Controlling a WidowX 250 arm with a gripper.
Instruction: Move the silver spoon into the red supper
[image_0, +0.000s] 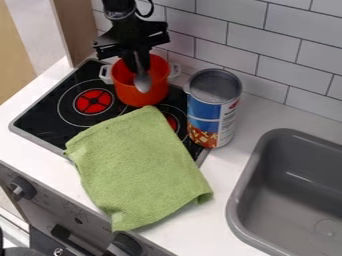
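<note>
One black stovetop fronts white tiles, upper left; our claw pinches the silver spoon, bowl down.

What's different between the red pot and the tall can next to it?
The red pot is squat, while the can is clearly taller. The pot is plain red-orange; the can has a printed side with blue, white and red. The pot has pale side handles, whereas the can has a grey top. Both are round and upright.
</note>
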